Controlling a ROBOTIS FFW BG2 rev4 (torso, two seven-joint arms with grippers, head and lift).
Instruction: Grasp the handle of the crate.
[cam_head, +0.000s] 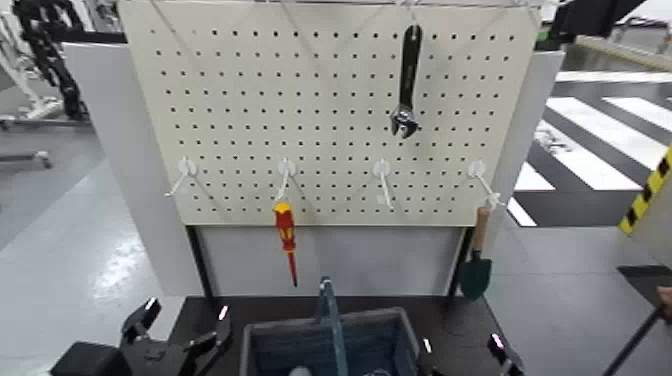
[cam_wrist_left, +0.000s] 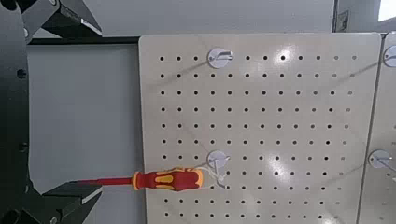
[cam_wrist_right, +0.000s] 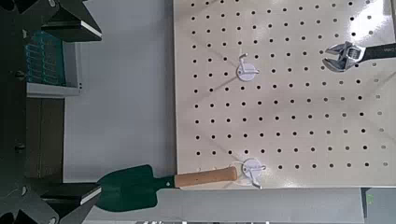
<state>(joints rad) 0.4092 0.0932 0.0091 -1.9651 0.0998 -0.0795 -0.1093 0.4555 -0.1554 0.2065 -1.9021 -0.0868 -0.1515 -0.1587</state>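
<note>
Head view, near to far. Left gripper (cam_head: 187, 310): beside the crate (cam_head: 268, 326), spread wide, nothing held. Right gripper (cam_head: 462, 344): across from it, also spread and empty, probably waiting its turn. Handle (cam_head: 335, 322): upright over the crate's middle, between both grippers, ungrasped, presumably raised for lifting. Screwdriver (cam_head: 286, 232), trowel (cam_head: 476, 262), wrench (cam_head: 406, 85): hung on the pegboard (cam_head: 330, 120), likely for storage within reach.

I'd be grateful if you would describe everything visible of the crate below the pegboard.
The crate is a blue-grey, plastic-looking open box with thick walls. A thin bar handle stands upright across its middle. It sits on a dark surface; small pale things show inside. Neither tool touches it; its near side is cut off.
</note>
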